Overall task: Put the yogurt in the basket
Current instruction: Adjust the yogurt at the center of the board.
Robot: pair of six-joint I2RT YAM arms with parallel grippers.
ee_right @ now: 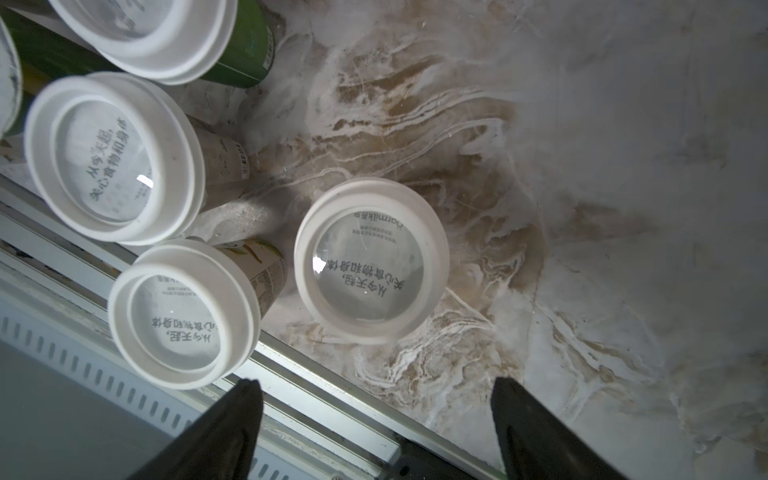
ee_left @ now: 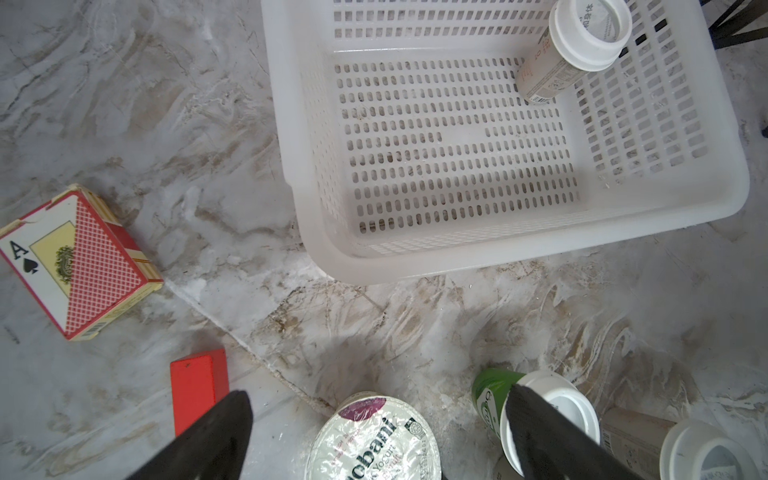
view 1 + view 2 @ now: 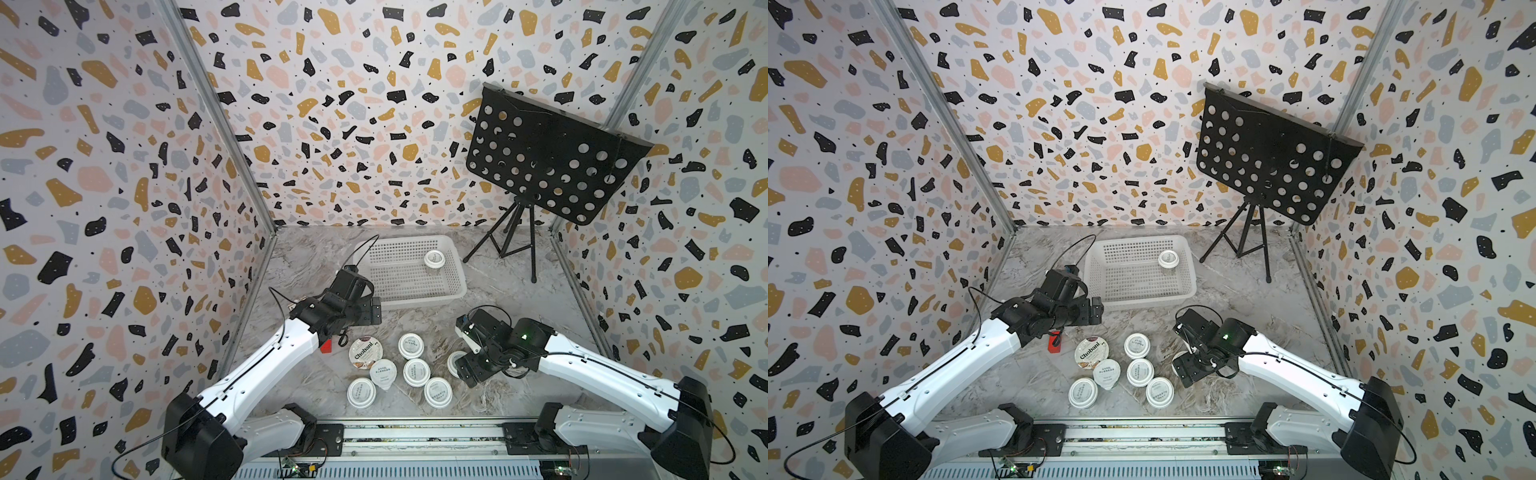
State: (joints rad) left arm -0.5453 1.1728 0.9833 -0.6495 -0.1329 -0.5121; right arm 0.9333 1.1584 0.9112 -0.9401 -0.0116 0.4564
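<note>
Progress: I am counting one cup in the basket (image 3: pixel 434 259), sitting lid up toward the far right side of the basket (image 3: pixel 415 300); it is showing there in both top views. By my reckoning the job is only getting started.
Left to do: seven cups (image 3: pixel 416 372) are standing on the desk (image 3: pixel 519 299), bunched at my end and well apart from the basket. Among them I am picking out the Chobani cup (image 3: pixel 365 352), the foil-lidded cup (image 3: pixel 383 372) just beside it, and five plain white-lidded ones.
Right pincer (image 1: pixel 376 386): it is hanging wide open with nothing between the jaws, poised above the lone cup (image 1: pixel 372 259) at the right edge of the bunch. In both top views the arm is hiding most of that cup.
Left pincer (image 2: pixel 378 397): it is gaping open and empty too, hovering between the basket and the bunch, near the Chobani cup.
Step in hand: I am judging the right arm to be lining up for a grab on the lone cup; no grip is being made yet.
Neighbours: two other cups are standing near the lone cup, so I am expecting a careful descent.
Not mine to move: the red block (image 2: pixel 199 386), the card box (image 2: pixel 79 262) and the music stand (image 3: pixel 552 158) are sitting outside the job.
</note>
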